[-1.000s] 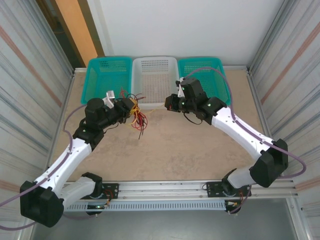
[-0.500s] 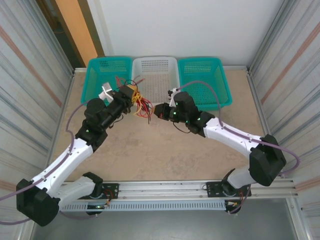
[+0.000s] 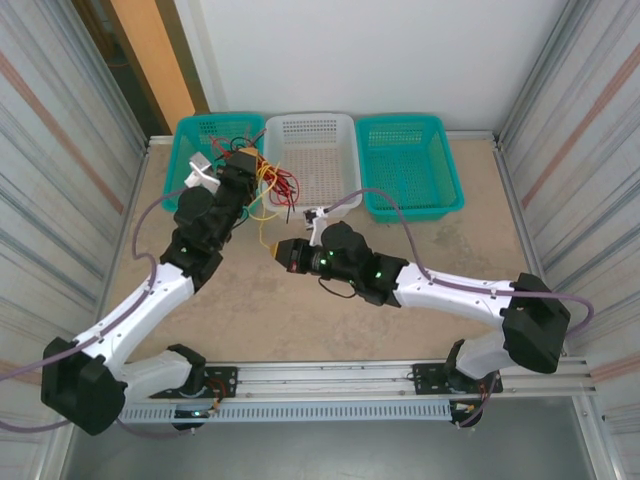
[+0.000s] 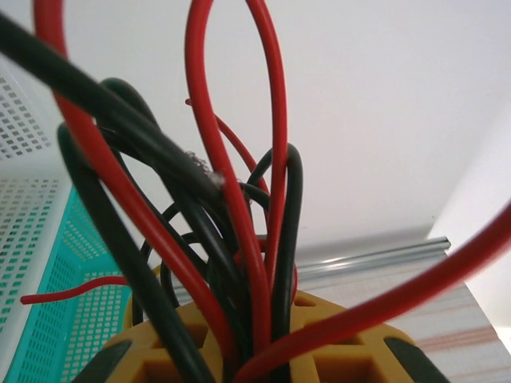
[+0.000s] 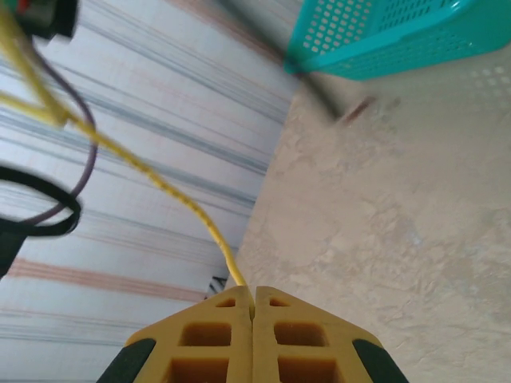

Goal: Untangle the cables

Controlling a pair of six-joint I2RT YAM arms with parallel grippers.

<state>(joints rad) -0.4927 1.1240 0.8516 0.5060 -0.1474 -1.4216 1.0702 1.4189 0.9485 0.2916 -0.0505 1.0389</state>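
Counter [image 3: 300,310], three baskets on its far edge: left teal basket [image 3: 190,150], white basket [image 3: 330,150], right teal basket [image 3: 410,165]. I see no cable lying in any of them, though my left arm hides part of the left one. My read: nothing is sorted yet.

The left claw [image 3: 250,162] is raised over the seam between the left teal and white baskets. It is clenched on the cable bundle [image 3: 272,182]. In the left wrist view, red cables [image 4: 239,239] and black cables [image 4: 144,271] loop and cross right above its fingers [image 4: 176,343], clearly knotted.

The right claw [image 3: 281,251] sits lower, near the counter's middle, pinched tight on one yellow cable [image 3: 262,215]. The right wrist view shows that yellow cable [image 5: 172,195] running in a slack curve from the closed claw [image 5: 254,299] up toward the bundle.

I'd call it the early stage. One yellow strand is half drawn out and its far end is in the knot. Red and black are all left to do.
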